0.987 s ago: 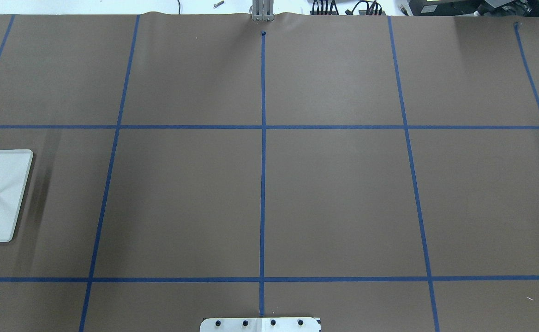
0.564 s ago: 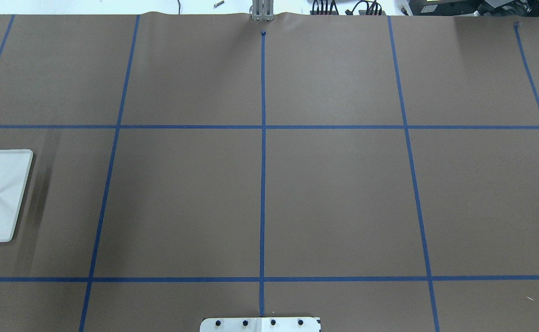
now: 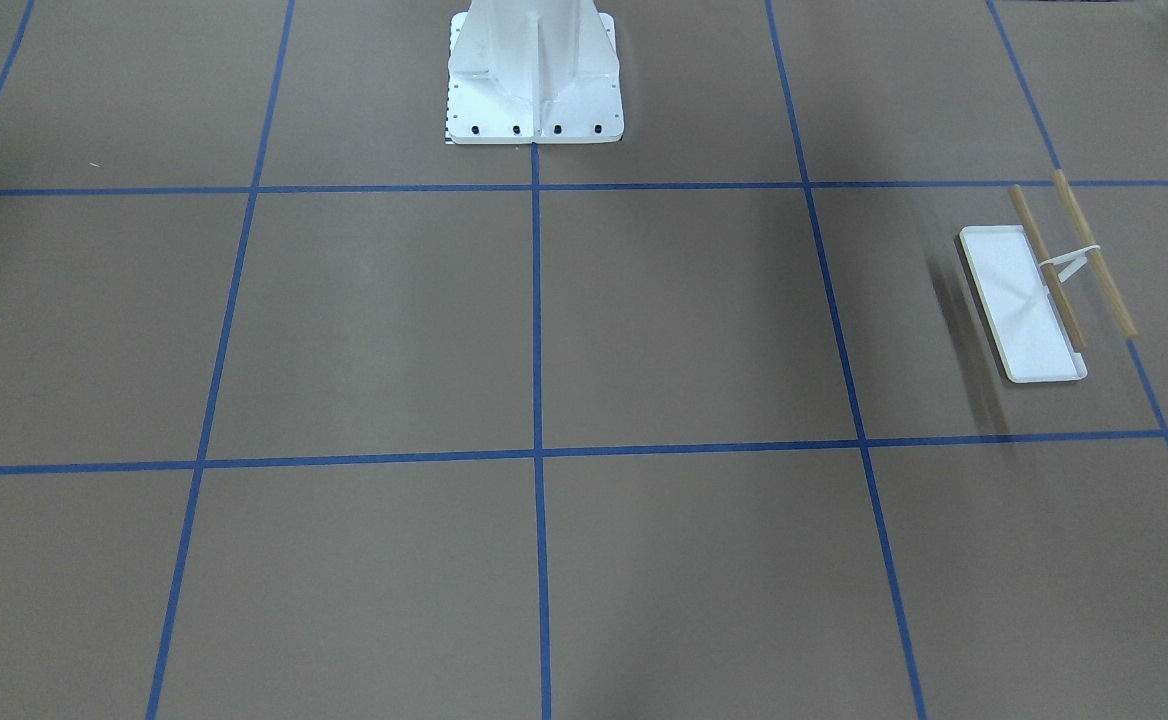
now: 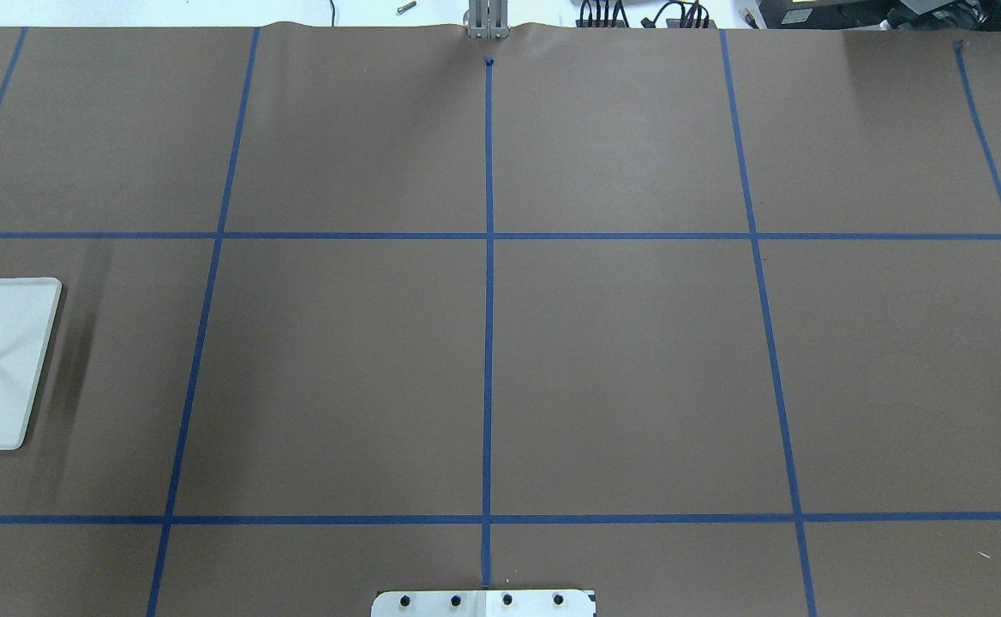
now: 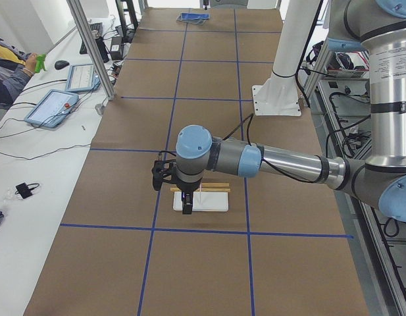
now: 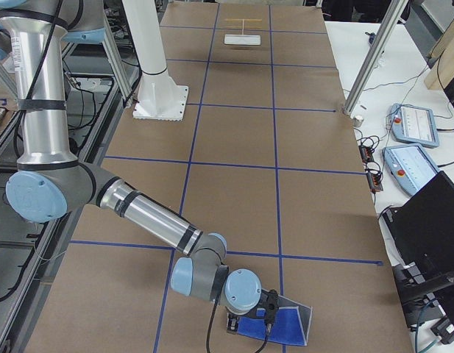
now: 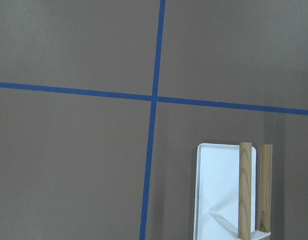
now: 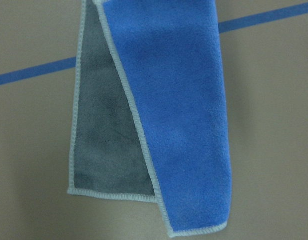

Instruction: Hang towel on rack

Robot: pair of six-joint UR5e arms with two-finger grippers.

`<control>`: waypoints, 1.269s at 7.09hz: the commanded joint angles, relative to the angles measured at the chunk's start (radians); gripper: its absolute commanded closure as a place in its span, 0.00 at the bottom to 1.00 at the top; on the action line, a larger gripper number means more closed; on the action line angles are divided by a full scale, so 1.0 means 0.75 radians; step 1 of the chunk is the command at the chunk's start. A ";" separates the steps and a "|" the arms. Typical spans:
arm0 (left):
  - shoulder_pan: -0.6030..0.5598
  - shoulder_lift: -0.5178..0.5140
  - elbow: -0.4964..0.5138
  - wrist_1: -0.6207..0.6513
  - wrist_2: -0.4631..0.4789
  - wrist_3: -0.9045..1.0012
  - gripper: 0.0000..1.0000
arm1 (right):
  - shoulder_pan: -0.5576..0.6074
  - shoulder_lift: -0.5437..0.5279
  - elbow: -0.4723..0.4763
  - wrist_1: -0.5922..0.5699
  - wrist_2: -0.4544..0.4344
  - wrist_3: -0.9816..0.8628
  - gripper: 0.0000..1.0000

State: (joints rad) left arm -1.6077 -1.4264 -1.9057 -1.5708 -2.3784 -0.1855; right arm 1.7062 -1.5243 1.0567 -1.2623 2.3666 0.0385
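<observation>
The task looks barely begun. The towel (image 6: 284, 325) is at the robot's right end of the table (image 4: 620, 368), while the rack (image 3: 1034, 300) stands at the opposite end, on the robot's left. The two are well apart, and neither wooden rod carries any cloth. The right gripper (image 6: 250, 321) is low at the towel, which is folded blue face over grey with the grey layer showing at one side. Its fingers are spread, but whether they have hold of the cloth at all cannot be told. The left gripper (image 5: 187, 207) hangs just above the rack (its wrist camera looks down on tray and rods), and it is open too. By this judgement every step is left: secure the towel, carry it across, drape it over a rod. The rack's white tray base holds only its thin support.
</observation>
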 commanded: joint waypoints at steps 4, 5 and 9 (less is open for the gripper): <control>0.012 -0.043 -0.028 0.000 0.042 -0.084 0.02 | 0.002 0.081 -0.283 0.150 0.090 0.055 0.05; 0.012 -0.043 -0.028 0.000 0.042 -0.084 0.02 | 0.002 0.112 -0.359 0.216 0.088 0.065 0.05; 0.014 -0.043 -0.030 0.000 0.042 -0.084 0.02 | 0.000 0.122 -0.421 0.227 0.056 0.067 0.06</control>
State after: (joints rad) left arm -1.5972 -1.4588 -1.9279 -1.5708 -2.3470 -0.2485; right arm 1.7059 -1.4339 0.7493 -1.0935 2.4079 0.0875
